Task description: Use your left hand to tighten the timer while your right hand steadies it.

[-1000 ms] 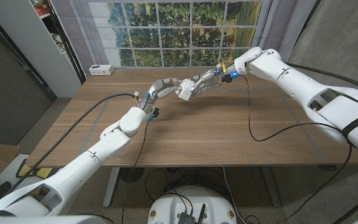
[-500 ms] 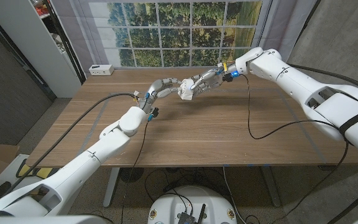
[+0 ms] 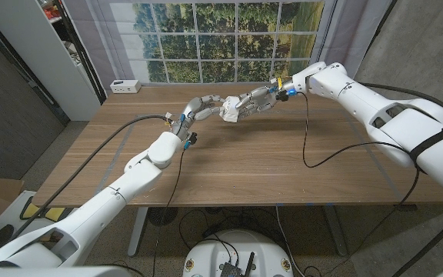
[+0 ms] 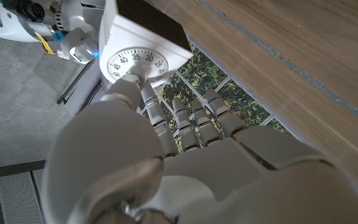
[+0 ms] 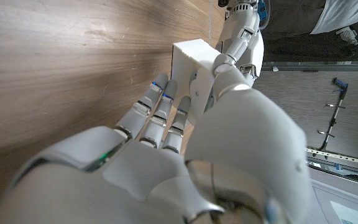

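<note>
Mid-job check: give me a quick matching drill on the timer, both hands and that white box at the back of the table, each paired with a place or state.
Things:
1. timer
2. left hand
3. right hand
4. white box

Places or states:
A. at the table's far left corner, untouched
B. thumb on the dial knob
C. gripping the white body from behind
D. held between both hands, dial towards the left hand

Pairs: 1-D, 2-B, 3-C, 4-A
</note>
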